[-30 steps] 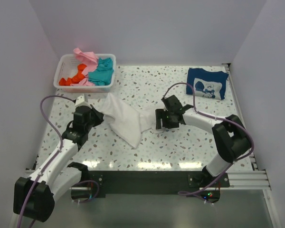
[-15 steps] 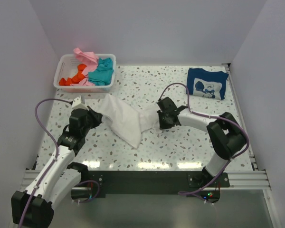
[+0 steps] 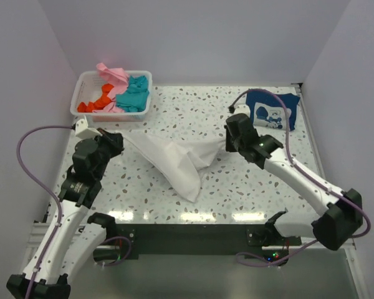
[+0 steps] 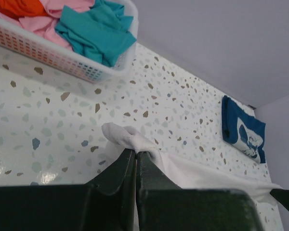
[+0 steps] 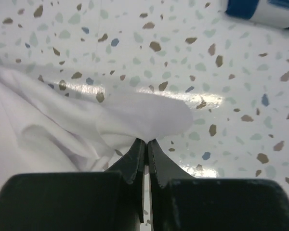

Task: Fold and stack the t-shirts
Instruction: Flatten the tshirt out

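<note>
A plain white t-shirt (image 3: 177,159) hangs between both grippers above the middle of the table, sagging to a point at the front. My left gripper (image 3: 119,138) is shut on its left edge, and the cloth bunches over the fingertips in the left wrist view (image 4: 136,151). My right gripper (image 3: 226,142) is shut on its right edge, with a fold of white t-shirt (image 5: 139,118) pinched at the tips (image 5: 146,141). A folded navy t-shirt (image 3: 271,111) with a white print lies at the back right. Pink (image 3: 112,73), teal (image 3: 134,94) and orange (image 3: 96,103) t-shirts fill the basket.
The white slotted basket (image 3: 112,116) stands at the back left, just behind my left gripper. White walls close in the table on the left, back and right. The arms' bases sit on the black rail (image 3: 193,232) at the near edge.
My right gripper has shut on the white t-shirt's right edge and carried it up and to the right. My left arm has risen, lifting the cloth's left edge.
</note>
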